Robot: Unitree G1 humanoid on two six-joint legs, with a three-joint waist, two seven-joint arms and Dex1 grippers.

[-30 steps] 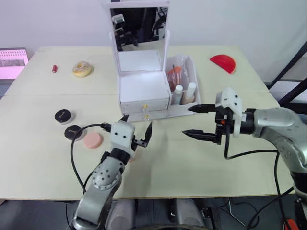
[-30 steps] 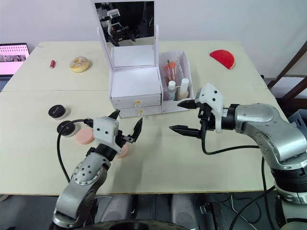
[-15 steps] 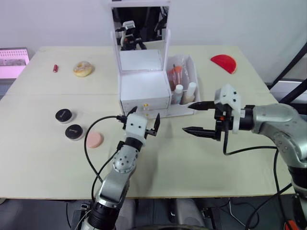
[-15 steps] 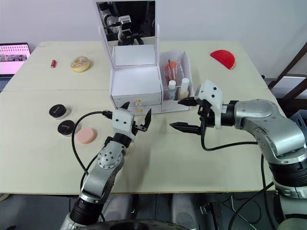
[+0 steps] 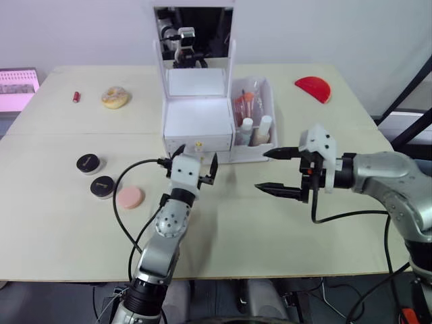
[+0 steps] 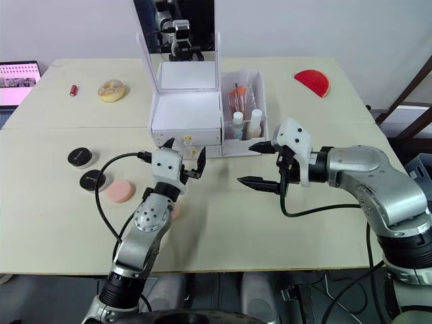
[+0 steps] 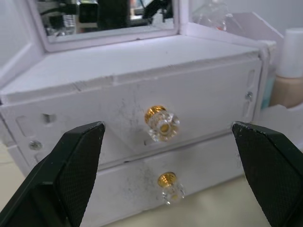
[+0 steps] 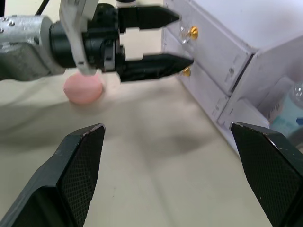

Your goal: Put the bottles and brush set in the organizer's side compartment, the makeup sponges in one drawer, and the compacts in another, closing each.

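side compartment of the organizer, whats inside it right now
The side compartment holds two white-capped bottles at the front and orange-handled brushes behind them. Its floor is covered by them.

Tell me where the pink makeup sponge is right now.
In the left eye view the pink makeup sponge lies on the table's left half, right beside a black compact and left of the left gripper, which faces the organizer drawers.

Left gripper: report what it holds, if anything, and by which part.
Nothing. The left gripper is open in front of the organizer's upper drawer knob, its fingers apart on either side, not touching it.
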